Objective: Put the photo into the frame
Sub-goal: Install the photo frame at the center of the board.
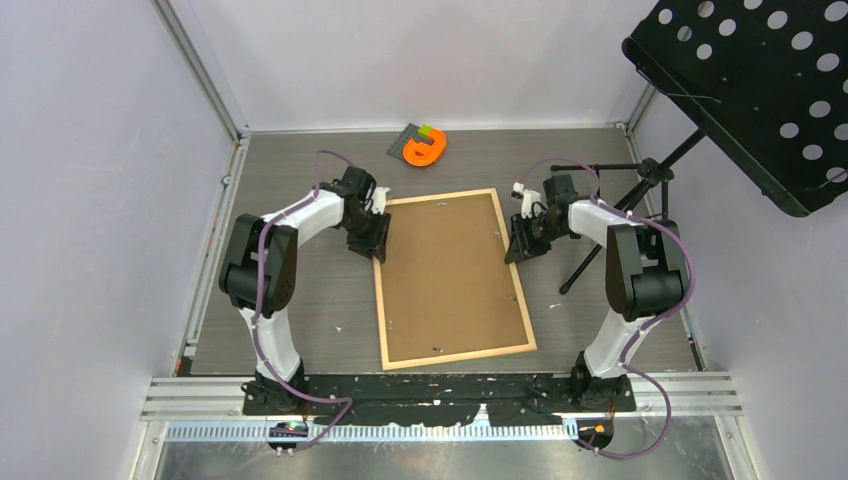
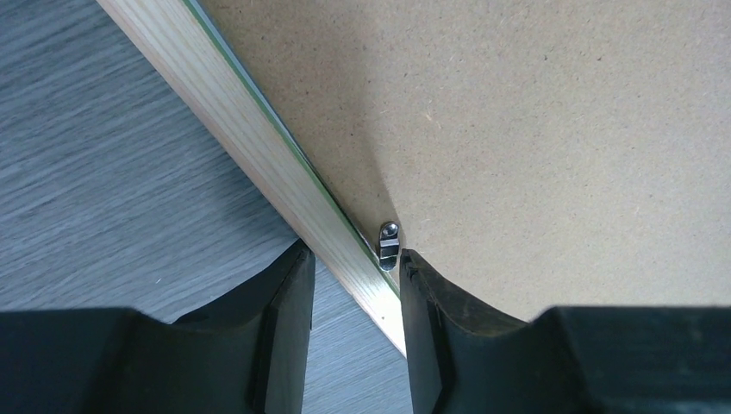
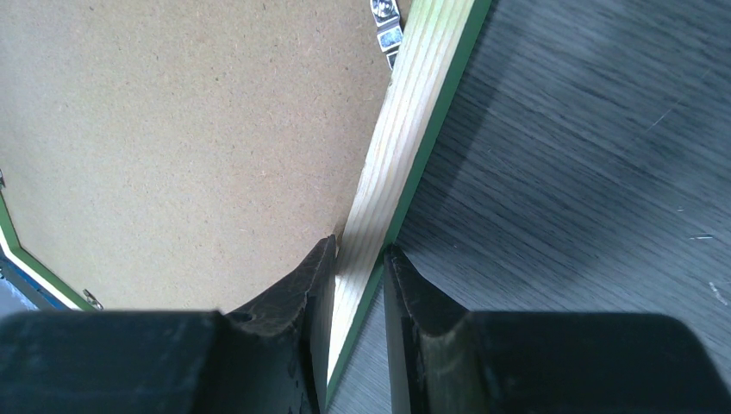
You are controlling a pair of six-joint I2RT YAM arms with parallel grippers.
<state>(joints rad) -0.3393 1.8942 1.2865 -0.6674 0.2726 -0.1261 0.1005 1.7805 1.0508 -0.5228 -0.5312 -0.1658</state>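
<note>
The frame [image 1: 460, 356] lies on the table with its pale wood face up and the brown backing board [image 1: 450, 275] set in it. The photo is hidden. My left gripper [image 1: 372, 243] is at the upper part of the left rail; in the left wrist view it [image 2: 355, 263] straddles the rail [image 2: 250, 129], fingers still open around it, next to a metal clip [image 2: 389, 246]. My right gripper [image 1: 518, 245] is at the upper part of the right rail; in the right wrist view it [image 3: 359, 250] pinches the rail [image 3: 422, 95], whose outer edge is green.
An orange object [image 1: 425, 149] on a small grey plate lies at the back of the table. A black perforated music stand [image 1: 750, 80] overhangs the right side, and its tripod legs [image 1: 600, 250] stand just right of my right gripper. Walls enclose three sides.
</note>
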